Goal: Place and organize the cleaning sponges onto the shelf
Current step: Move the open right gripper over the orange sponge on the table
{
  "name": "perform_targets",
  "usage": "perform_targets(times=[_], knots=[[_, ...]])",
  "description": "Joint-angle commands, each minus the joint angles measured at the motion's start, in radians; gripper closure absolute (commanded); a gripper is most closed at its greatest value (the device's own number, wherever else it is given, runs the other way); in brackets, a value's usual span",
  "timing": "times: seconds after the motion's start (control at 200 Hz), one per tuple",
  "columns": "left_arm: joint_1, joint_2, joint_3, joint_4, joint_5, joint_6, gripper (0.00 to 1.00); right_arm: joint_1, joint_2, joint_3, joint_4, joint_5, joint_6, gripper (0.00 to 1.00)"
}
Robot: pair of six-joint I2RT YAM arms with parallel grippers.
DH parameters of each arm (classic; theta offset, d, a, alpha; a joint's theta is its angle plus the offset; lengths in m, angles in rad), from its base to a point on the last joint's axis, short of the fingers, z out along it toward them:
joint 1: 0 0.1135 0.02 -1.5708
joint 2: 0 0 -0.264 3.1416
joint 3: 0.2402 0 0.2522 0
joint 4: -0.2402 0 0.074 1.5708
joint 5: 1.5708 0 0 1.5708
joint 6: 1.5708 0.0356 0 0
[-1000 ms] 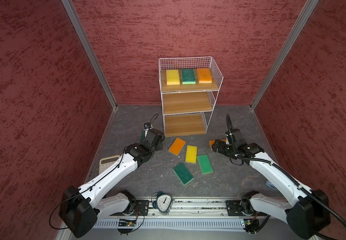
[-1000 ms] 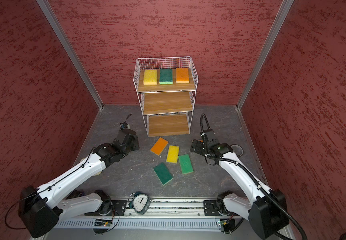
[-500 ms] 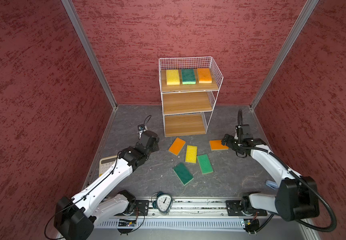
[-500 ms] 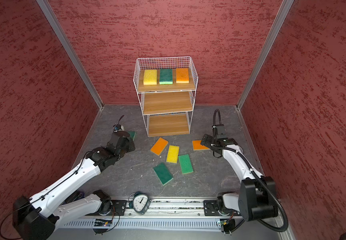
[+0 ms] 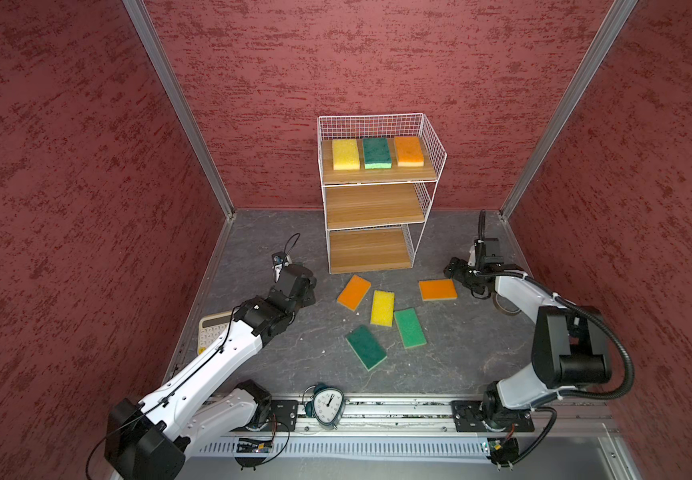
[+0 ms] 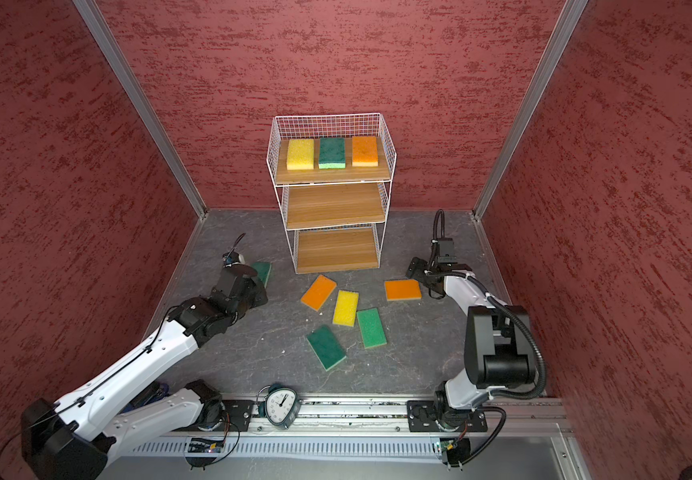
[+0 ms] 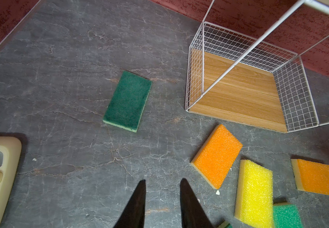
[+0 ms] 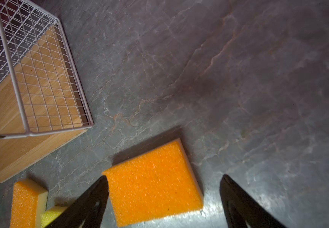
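Near the shelf, an orange sponge lies below the wide-open right tool; left tool narrow, empty.

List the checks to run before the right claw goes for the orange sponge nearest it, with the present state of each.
1. Right claw open: ok, jaws stand wide.
2. Orange sponge centred between them: nearly, it sits a little to the left in the gap in the right wrist view.
3. Claw low enough to grip: not yet, it is still above the sponge.
4. Sponge clear of neighbours: ok, it touches no other sponge.
5. Left claw empty: ok, narrow gap, nothing in it.
6. Room on the shelf: ok, middle and bottom boards bare.
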Motion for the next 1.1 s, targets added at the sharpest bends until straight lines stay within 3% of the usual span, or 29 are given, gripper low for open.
perform_targets(times=[0.0, 0.551, 1.097], knots=[[0.009, -0.001, -0.009, -0.005, -0.015, -0.011, 0.70, -0.006, 0.035, 0.061, 0.061, -0.025, -0.024, 0.12], [0.014, 0.008, 0.006, 0.003, -0.011, -0.009, 0.72, -0.005, 0.162, 0.102, 0.108, -0.011, -0.031, 0.21], [0.013, -0.039, -0.021, -0.003, -0.008, -0.035, 0.73, 0.016, 0.225, 0.107, 0.126, 0.001, -0.035, 0.48]])
